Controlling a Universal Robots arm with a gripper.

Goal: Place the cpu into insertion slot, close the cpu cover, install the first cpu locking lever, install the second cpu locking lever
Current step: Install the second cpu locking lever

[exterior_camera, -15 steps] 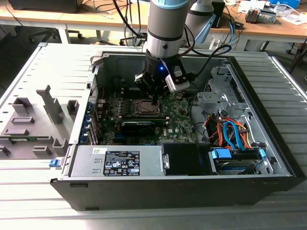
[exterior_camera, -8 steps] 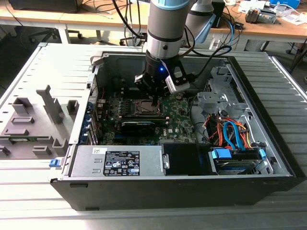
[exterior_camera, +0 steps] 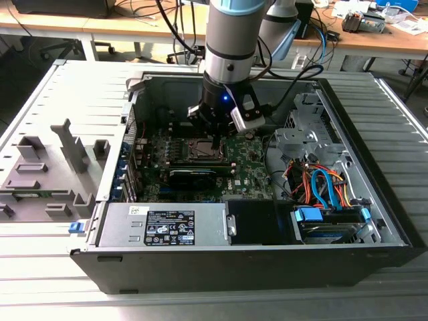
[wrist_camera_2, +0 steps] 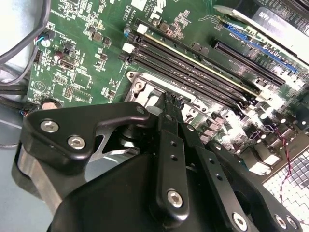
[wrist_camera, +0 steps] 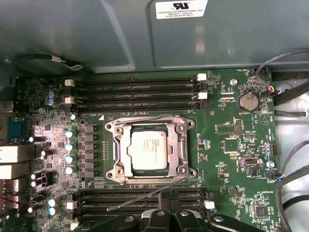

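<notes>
The cpu (wrist_camera: 149, 151), a silvery square chip, lies in the insertion slot (wrist_camera: 150, 150) on the green board. The cpu cover (wrist_camera: 121, 150), a thin metal frame, lies flat around it. One locking lever (wrist_camera: 140, 195), a thin wire rod, slants away from the socket across the black memory slots. The other lever (wrist_camera: 145, 117) runs along the socket's opposite edge. My gripper (wrist_camera: 170, 205) is shut, with nothing seen between its fingers, its tips just beside the slanting lever. In the second wrist view the black fingers (wrist_camera_2: 170, 125) point down at the socket's edge (wrist_camera_2: 145, 82). In the exterior view the gripper (exterior_camera: 215, 142) hangs over the socket (exterior_camera: 199, 151).
The open computer case (exterior_camera: 374, 221) walls in the board. Long black memory slots (wrist_camera: 140, 94) flank the socket. A black card (exterior_camera: 194, 175) sits nearer the case front. Coloured cables (exterior_camera: 321, 187) and a drive cage lie at the exterior view's right. A grey fixture (exterior_camera: 47, 170) stands outside, on the left.
</notes>
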